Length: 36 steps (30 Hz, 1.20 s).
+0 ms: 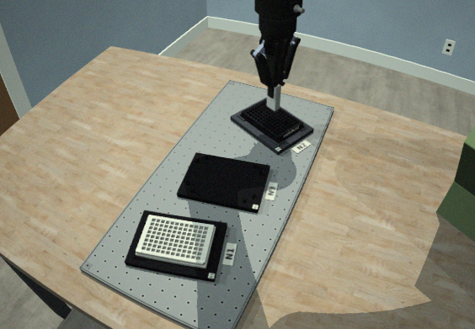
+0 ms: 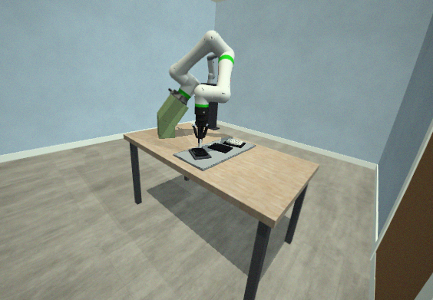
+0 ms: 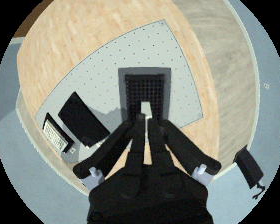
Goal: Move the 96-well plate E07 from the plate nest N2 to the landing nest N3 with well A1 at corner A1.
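Observation:
The black 96-well plate E07 (image 1: 273, 120) sits on nest N2 (image 1: 301, 145) at the far end of the grey deck. My gripper (image 1: 274, 100) points straight down over the plate's far part. Its two fingers are pressed together with nothing between them, and the tips are just above the plate's top; I cannot tell if they touch it. In the wrist view the closed fingers (image 3: 145, 112) cover the lower edge of the plate (image 3: 148, 92). The landing nest N3 (image 1: 224, 181) is a bare black base in the middle of the deck. The white plate E01 (image 1: 176, 240) lies on nest N1 (image 1: 230, 253) at the near end.
The perforated grey deck (image 1: 168, 267) lies on a wooden table. The arm's green base block (image 1: 461, 191) stands at the right edge. In the exterior view the arm (image 2: 203, 86) bends down over the deck from the table's far side.

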Tool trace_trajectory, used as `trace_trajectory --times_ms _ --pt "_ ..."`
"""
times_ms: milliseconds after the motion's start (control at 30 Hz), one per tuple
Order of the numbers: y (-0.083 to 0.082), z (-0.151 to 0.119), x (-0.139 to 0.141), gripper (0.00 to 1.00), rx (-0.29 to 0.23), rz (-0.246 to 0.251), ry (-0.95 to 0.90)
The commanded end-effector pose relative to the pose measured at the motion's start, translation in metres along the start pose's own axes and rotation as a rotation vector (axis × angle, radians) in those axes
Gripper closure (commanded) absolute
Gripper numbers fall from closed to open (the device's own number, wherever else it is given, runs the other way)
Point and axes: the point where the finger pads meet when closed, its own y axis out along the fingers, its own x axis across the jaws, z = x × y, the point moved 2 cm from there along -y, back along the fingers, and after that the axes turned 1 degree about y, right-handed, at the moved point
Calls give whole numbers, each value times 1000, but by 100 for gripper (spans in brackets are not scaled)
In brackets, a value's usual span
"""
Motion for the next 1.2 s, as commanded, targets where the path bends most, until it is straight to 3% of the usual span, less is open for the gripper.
trace_trajectory --times_ms 0,467,500,1167 --pt "0 0 0 100 0 0 0" --pt "0 0 0 100 0 0 0" --pt "0 0 0 34 0 0 0" --pt "0 0 0 34 0 0 0"
